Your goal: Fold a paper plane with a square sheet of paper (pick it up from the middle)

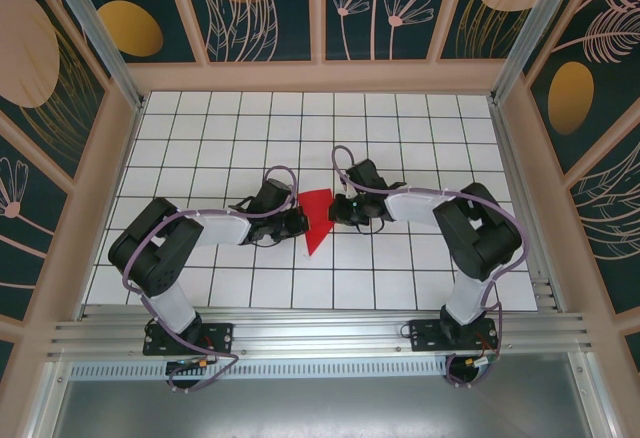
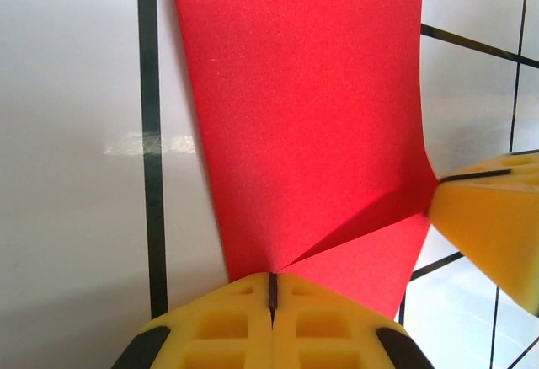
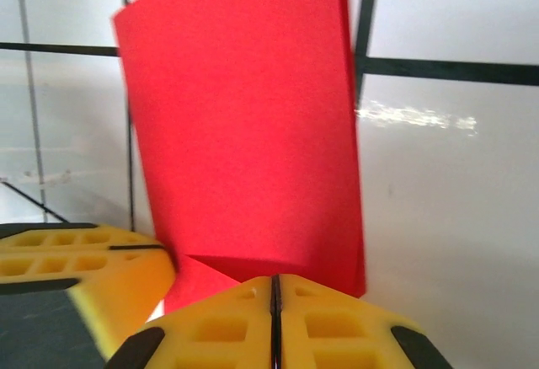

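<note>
Seen from above, a white tabletop (image 1: 200, 148) ruled by thin dark lines into square tiles sits inside a box of walls (image 1: 260, 3). The walls are dark teal panels printed with pale leaves, flowers and golden ovals, set in light wood-coloured frames. Silver metal rails (image 1: 320, 333) run along the near edge, where the two arm bases are bolted. Both arms bend inward and meet near the middle of the table, where the red sheet of paper (image 1: 318, 220) shows between them as a narrow triangle with its point aimed at the near edge. The left gripper (image 1: 299, 224) is at the paper's left side and the right gripper (image 1: 338, 208) at its right side. From the left wrist camera, that gripper's two yellow fingers (image 2: 227, 327) are pressed together at the bottom, clamped on the paper's edge. The sheet spreads away from them with a crease fanning out from the pinch, over glossy white tile and dark grid lines. The right gripper's yellow finger (image 2: 493, 234) meets the paper at the right. From the right wrist camera, its own yellow fingers (image 3: 337, 327) are likewise closed tight on the near edge of the red paper, which bows in a gentle curve over the tiles, where a soft glare shows. The left gripper's yellow finger (image 3: 84, 268) sits at the lower left, touching the sheet
</note>
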Tool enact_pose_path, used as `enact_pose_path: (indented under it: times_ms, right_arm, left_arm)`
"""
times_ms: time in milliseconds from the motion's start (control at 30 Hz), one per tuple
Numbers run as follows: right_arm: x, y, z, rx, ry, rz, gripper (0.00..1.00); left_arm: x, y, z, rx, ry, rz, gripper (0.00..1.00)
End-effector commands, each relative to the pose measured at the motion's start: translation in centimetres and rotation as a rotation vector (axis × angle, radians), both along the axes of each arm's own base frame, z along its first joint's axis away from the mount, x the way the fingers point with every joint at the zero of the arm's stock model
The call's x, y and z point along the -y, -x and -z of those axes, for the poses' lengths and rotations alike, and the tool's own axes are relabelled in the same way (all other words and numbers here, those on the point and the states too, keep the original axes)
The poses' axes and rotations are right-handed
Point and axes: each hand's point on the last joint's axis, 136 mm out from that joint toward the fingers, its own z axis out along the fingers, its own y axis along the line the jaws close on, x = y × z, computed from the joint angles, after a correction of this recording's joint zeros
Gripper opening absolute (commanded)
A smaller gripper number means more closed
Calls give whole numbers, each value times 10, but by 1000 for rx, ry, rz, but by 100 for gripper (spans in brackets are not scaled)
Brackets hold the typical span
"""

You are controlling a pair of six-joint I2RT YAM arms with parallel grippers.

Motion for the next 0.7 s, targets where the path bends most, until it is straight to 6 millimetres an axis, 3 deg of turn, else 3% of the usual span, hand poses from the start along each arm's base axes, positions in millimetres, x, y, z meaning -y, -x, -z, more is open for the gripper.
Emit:
enact_pose_path:
  times_ms: [0,267,500,667]
  right_arm:
    - [-12,5,-18,42,-51,-61,10]
    - [-14,21,12,-32,-9,-100,10]
    - [2,20,39,-82,82,-62,10]
    - [9,12,35,-73,67,-18,10]
  left_arm:
    - [-34,13,31,-66,-167,-41,4]
    - [-34,13,32,-68,-168,-41,4]
    - [-38,15,36,-69,-190,-39,4]
    - [-43,17,39,-71,-212,-38,4]
